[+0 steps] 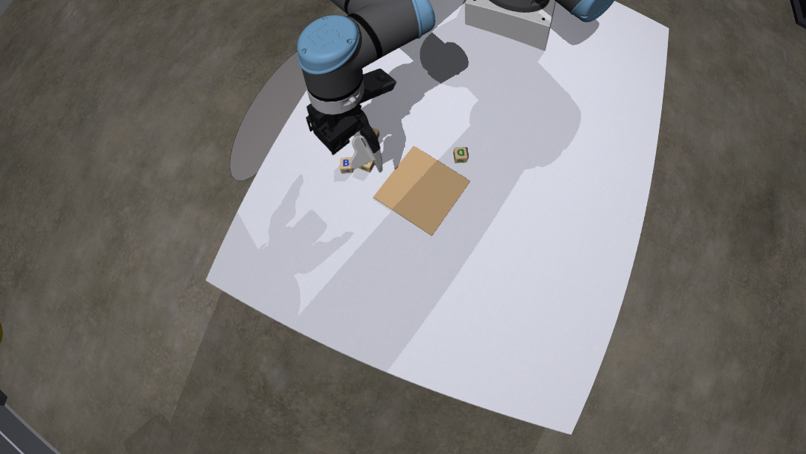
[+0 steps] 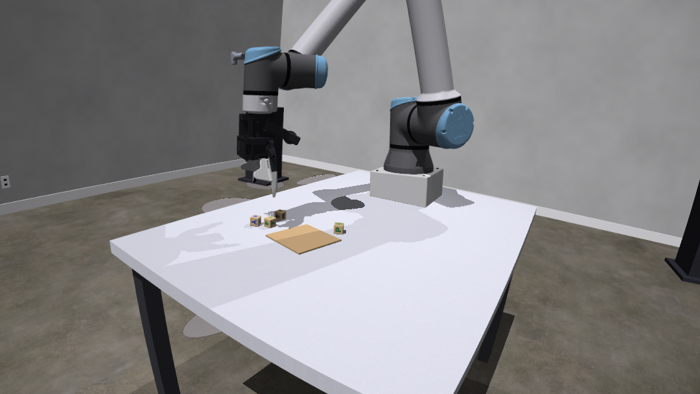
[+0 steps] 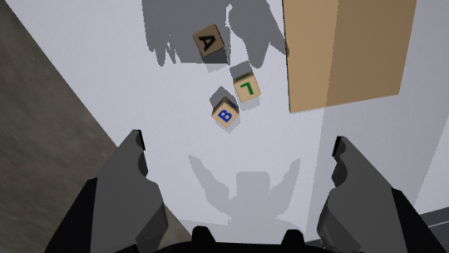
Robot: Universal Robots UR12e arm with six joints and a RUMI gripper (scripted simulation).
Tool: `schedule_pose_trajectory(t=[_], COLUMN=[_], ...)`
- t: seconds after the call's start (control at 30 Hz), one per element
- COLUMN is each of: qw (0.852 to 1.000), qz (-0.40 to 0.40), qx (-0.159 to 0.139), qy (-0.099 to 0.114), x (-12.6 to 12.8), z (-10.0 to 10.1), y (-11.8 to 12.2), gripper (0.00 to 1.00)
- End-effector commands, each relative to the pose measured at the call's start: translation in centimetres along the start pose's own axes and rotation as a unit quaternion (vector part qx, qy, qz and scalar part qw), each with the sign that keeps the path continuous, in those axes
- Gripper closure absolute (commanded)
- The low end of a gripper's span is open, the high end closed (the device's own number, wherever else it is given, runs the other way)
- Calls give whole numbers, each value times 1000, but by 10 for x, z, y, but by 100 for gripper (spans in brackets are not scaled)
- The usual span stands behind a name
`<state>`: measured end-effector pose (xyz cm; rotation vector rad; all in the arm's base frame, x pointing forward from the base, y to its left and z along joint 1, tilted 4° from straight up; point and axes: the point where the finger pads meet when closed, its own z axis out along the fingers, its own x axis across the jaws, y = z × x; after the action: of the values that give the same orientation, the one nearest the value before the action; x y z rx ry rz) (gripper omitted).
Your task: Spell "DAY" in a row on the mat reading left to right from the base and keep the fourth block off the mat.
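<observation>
1. My pincer (image 1: pixel 367 167) (image 2: pixel 266 186) (image 3: pixel 237 134) is released, its fingers spread wide with nothing between them. I hang it above the white table (image 1: pixel 535 310) (image 2: pixel 367 293) (image 3: pixel 83 50), over the side where three blocks are grouped.
2. Beneath me, the B block (image 1: pixel 345 165) (image 2: pixel 255 220) (image 3: pixel 225 112) and the L block (image 1: pixel 367 166) (image 2: pixel 269 221) (image 3: pixel 247 87) sit just beside each other. The A block (image 1: pixel 375 133) (image 2: pixel 280 215) (image 3: pixel 208 40) is near them, in shadow. The B block carries a blue Y on one side face.
3. The D block (image 1: pixel 460 154) (image 2: pixel 338 227) is apart from those three, just beside another edge of the mat (image 1: pixel 422 191) (image 2: pixel 303 238) (image 3: pixel 349 54). All four blocks are off the mat, on the table.
4. The mat is thin, flat and tan, partly shaded. My shadows fall broadly across the tabletop.
5. My arm rises from a pale base (image 1: pixel 501 33) (image 2: pixel 398 188) at one end of the table, which stands on dark legs (image 2: pixel 154 323).
6. Around us lies a mottled brown-grey floor (image 1: pixel 113 140) (image 2: pixel 58 293) (image 3: pixel 33 125). Behind are grey walls (image 2: pixel 587 98), darker at one side, with pale skirting (image 2: pixel 122 185) and a small outlet (image 2: pixel 4 181).
</observation>
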<state>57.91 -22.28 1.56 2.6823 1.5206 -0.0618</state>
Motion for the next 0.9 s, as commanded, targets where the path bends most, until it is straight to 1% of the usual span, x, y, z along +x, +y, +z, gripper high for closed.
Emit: schedule_pose_trajectory(t=[0.0, 0.07, 0.17, 0.3, 0.43, 0.57, 0.63, 0.87], qw=[998, 998, 992, 983, 970, 955, 955, 928], qz=[-70, -70, -129, -185, -242, -298, -298, -373], qx=[-1, -1, -1, -1, -1, -1, -1, -1], qy=[2, 2, 2, 2, 1, 1, 1, 1], x=[-2, -2, -4, -5, -7, -8, -8, -10], z=[0, 0, 0, 1, 1, 1, 1, 2], y=[3, 3, 6, 8, 11, 14, 14, 19], gripper=[0, 0, 0, 0, 0, 0, 0, 0])
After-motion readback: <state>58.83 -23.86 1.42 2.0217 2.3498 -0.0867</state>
